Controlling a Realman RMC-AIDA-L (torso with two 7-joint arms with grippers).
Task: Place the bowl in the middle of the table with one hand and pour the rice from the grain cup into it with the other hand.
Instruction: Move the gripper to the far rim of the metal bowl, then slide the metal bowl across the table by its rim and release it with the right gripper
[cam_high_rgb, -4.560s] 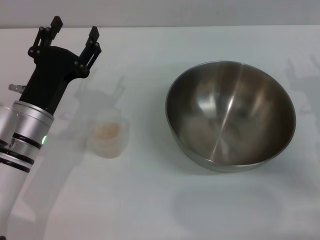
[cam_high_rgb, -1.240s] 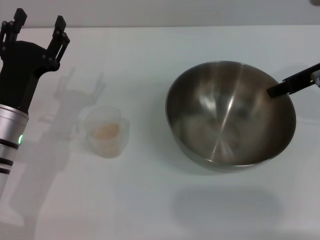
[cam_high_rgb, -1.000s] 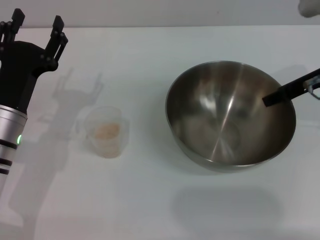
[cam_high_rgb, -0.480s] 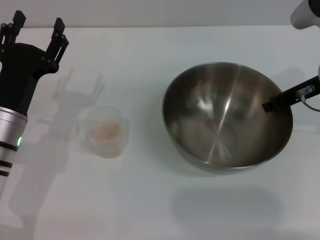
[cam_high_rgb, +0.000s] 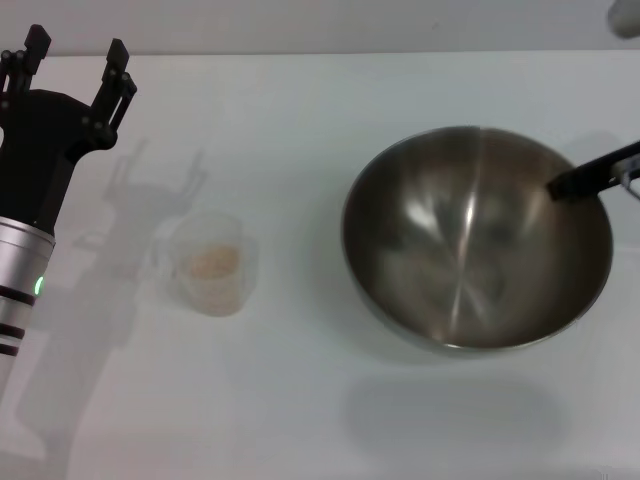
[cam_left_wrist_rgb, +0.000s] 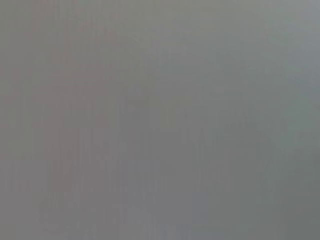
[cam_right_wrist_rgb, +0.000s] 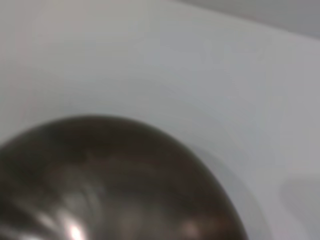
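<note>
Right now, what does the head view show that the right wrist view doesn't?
Only the head view shows the grain cup with rice, the open left gripper raised at the far left, and a black finger of the right gripper at the bowl's right rim. The right wrist view adds nothing of its own. Both show the bowl and the white table.

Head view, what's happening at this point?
The right gripper has a finger hooked over the far right rim of the bowl, which sits right of the table's middle. Whether it is clamped cannot be seen. The left gripper hangs open over the far left corner, holding nothing. The grain cup stands upright between them, with the rice inside. Nothing has been poured; the bowl is empty.
</note>
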